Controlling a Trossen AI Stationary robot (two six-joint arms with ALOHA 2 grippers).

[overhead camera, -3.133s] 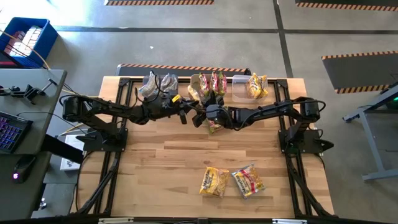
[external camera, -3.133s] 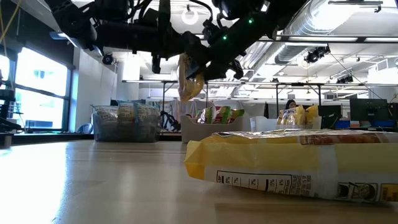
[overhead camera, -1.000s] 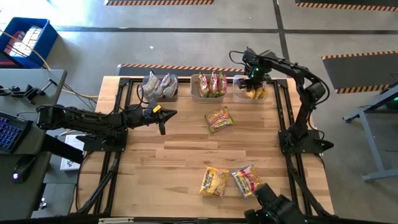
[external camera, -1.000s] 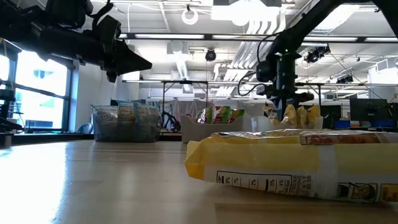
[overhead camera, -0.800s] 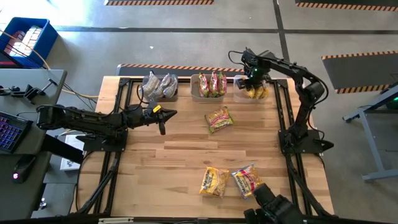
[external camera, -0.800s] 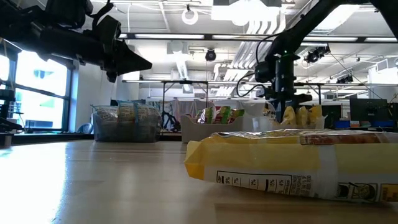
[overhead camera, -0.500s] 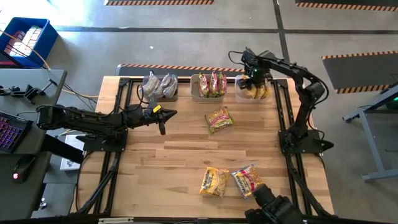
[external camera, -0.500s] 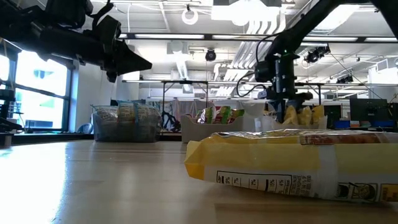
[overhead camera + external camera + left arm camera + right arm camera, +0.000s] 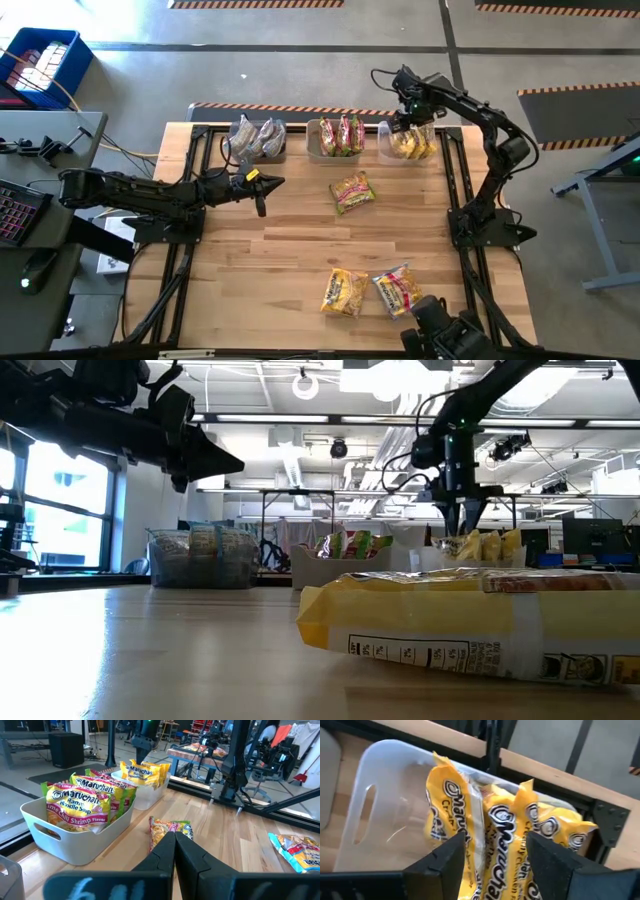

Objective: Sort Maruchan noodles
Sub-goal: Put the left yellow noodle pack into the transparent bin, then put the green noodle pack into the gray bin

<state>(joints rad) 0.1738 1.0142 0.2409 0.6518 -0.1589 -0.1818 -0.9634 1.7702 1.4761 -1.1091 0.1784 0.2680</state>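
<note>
Wooden table (image 9: 300, 260) on a grey shop floor, open workshop visible behind it in the low view. We see the right gripper (image 9: 412, 117) up at the far edge, hanging just over the right-hand clear bin (image 9: 384, 131); its fingers (image 9: 451, 862) stand apart with nothing between them, and the right wrist view looks straight down past them at the yellow packets (image 9: 505, 840) standing on edge in that bin. In the low view the same gripper (image 9: 468, 515) points down just above those packets (image 9: 478, 545), spread and not touching them as far as we can tell. Next bin along, the middle white one (image 9: 316, 146), holds green-and-pink packets (image 9: 342, 133) upright; the left wrist view reads them as lime chili shrimp (image 9: 80, 802). Leftmost bin (image 9: 236, 150) holds silvery grey packets (image 9: 255, 135). Loose on the table: one green-edged packet (image 9: 351, 191) lying flat just in front of the middle bin, and two yellow packets (image 9: 343, 292) (image 9: 399, 290) side by side near the front edge, well apart from the bins. We have the left gripper (image 9: 262, 186) hovering over the table left of the green-edged packet, fingers pressed together, empty, tips aimed toward that packet (image 9: 167, 831) in its own view. Some dark object sits at the bottom edge of the high view; cannot tell what.
</note>
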